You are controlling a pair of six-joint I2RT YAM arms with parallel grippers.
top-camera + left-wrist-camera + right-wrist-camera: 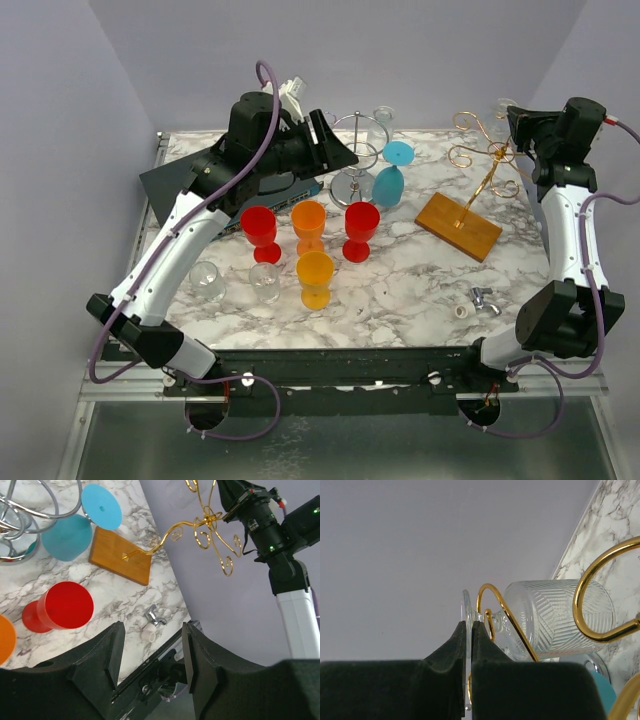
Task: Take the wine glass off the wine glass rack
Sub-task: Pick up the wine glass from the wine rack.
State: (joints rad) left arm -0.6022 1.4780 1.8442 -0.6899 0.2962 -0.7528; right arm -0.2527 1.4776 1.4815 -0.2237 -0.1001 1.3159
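Observation:
A clear ribbed wine glass [555, 615] hangs upside down on the gold wire rack [576, 597], its foot [466, 605] slotted behind a hook. My right gripper [469, 625] is shut on the thin edge of that foot. From above, the right gripper [515, 118] is at the top of the gold rack [487, 160], which stands on a wooden base [458, 226]. My left gripper [340, 150] is open and empty, raised beside a chrome rack [355, 160]. In the left wrist view its fingers [112, 650] frame the table edge, and the gold rack [210, 520] shows there too.
A blue glass [392, 175] hangs on the chrome rack. Two red cups [260, 228], an orange one [308, 222] and a yellow one [315, 275] stand mid-table. Two small clear glasses [207, 280] stand at front left. A metal fitting [482, 298] lies at front right.

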